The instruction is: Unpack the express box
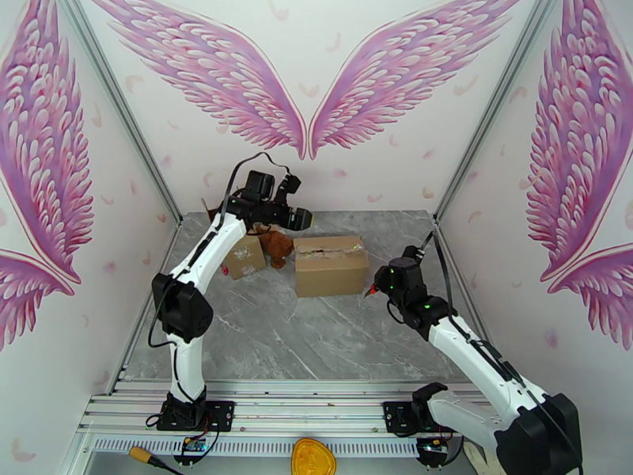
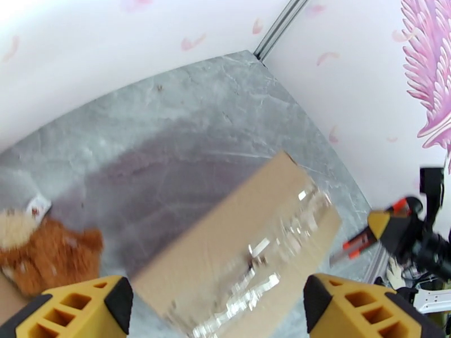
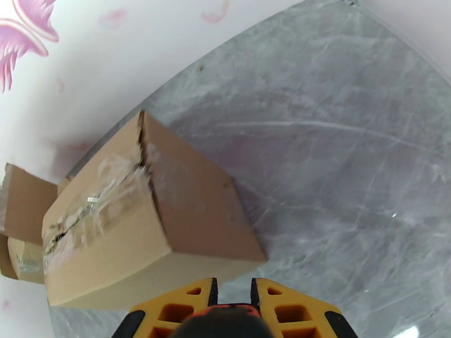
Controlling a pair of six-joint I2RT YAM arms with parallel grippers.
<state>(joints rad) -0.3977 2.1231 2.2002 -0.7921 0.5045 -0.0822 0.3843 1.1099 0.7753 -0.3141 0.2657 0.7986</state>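
Roughly halfway, I'd say: express box [image 1: 331, 267] sits on the bench [image 1: 277, 334] with its top tape [image 3: 96, 204] looking slit but not opened up yet, left pincer [image 1: 300, 218] hovers wide open and empty over the box's left end, right pincer [image 3: 232, 292] grips a cutter [image 2: 359, 247] just right of it.

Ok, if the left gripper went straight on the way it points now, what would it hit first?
Probably the taped top of the cardboard box, centred ahead of the open left gripper; how far off is unclear.
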